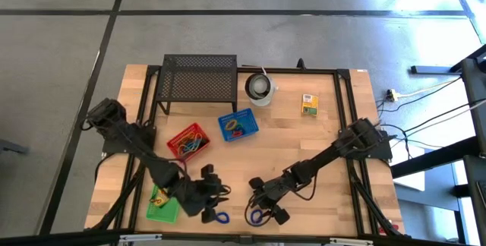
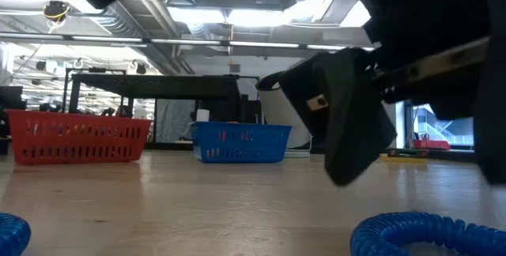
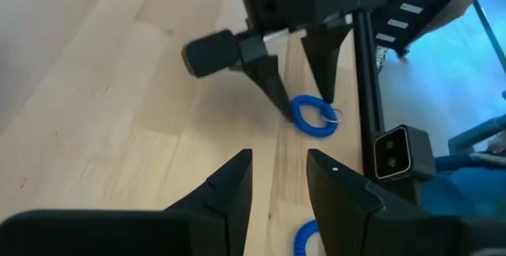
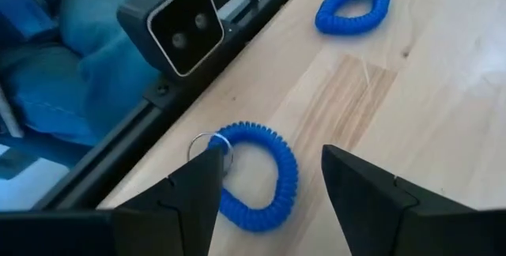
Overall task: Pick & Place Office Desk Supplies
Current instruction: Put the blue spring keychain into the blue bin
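Note:
Two blue coiled loops lie flat on the wood near the table's near edge. One loop (image 4: pixel 261 178), with a small key ring, lies between the open fingers of my right gripper (image 4: pixel 273 152), which points down at it (image 1: pixel 257 216). The other loop (image 4: pixel 353 7) lies a little to the left (image 1: pixel 220 217), just beside my left gripper (image 1: pixel 213 197). The left gripper (image 3: pixel 277 169) is open above bare wood, with that loop (image 3: pixel 304 242) by one finger. Both loops also show in the low view (image 2: pixel 427 232) (image 2: pixel 12 232). More coloured loops sit in the red basket (image 1: pixel 188 141) and blue basket (image 1: pixel 238 124).
A green tray (image 1: pixel 163 204) lies under the left arm. The black mesh stand (image 1: pixel 199 79) and white cup (image 1: pixel 260 88) stand at the far side, with a yellow-and-green box (image 1: pixel 308 104) to their right. A small camera block (image 4: pixel 178 31) sits on the near-edge rail.

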Controlling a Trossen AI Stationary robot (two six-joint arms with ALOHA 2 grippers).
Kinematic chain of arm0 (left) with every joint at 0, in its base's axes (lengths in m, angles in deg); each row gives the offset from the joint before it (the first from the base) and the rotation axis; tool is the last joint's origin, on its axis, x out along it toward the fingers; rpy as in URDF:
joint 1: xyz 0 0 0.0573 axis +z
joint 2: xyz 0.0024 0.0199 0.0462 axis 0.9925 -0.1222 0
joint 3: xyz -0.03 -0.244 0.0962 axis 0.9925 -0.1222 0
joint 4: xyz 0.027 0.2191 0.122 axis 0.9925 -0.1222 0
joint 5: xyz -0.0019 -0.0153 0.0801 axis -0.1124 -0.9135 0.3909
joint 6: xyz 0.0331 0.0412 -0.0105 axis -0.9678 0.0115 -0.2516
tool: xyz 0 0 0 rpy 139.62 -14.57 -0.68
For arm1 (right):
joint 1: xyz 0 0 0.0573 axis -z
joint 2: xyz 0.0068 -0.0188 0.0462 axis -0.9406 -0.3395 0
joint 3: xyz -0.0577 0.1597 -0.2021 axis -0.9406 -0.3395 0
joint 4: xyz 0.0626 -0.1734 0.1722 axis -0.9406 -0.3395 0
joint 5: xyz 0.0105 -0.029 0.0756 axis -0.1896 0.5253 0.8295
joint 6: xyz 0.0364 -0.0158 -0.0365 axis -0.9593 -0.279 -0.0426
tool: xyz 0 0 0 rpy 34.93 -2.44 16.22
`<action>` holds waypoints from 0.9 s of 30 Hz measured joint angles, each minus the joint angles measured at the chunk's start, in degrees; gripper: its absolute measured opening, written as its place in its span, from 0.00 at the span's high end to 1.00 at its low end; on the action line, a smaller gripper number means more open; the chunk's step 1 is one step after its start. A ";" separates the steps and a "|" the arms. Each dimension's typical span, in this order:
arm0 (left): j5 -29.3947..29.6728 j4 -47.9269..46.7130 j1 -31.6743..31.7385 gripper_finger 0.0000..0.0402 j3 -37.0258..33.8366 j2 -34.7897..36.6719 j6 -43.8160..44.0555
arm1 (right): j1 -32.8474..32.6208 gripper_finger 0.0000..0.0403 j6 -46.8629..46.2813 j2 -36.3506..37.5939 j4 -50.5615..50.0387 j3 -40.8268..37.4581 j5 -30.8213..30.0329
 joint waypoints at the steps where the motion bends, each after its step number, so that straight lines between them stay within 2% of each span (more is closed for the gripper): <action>1: 0.75 0.00 -0.49 0.72 0.00 0.00 0.01 | 0.06 0.46 0.57 -0.58 0.07 0.37 -0.12; 8: 2.37 0.30 -1.99 0.72 0.00 0.00 -0.01 | 0.90 0.46 3.21 -2.72 -0.89 0.82 -1.03; 14: 2.58 -0.14 -1.86 0.72 0.00 0.00 -0.42 | 0.79 0.46 9.98 -2.32 -7.54 1.30 -8.88; 17: 2.62 -0.13 -1.88 0.72 0.00 0.00 -1.81 | 0.86 0.47 11.13 -2.22 -9.10 1.35 -9.68; 22: 2.64 -0.15 -1.66 0.72 0.00 0.00 -2.02 | 0.98 0.54 11.04 -2.22 -9.49 1.35 -8.50; 27: 2.71 -0.15 -1.04 0.72 0.00 0.00 -2.02 | 1.15 0.67 10.14 -2.22 -9.91 1.33 -7.46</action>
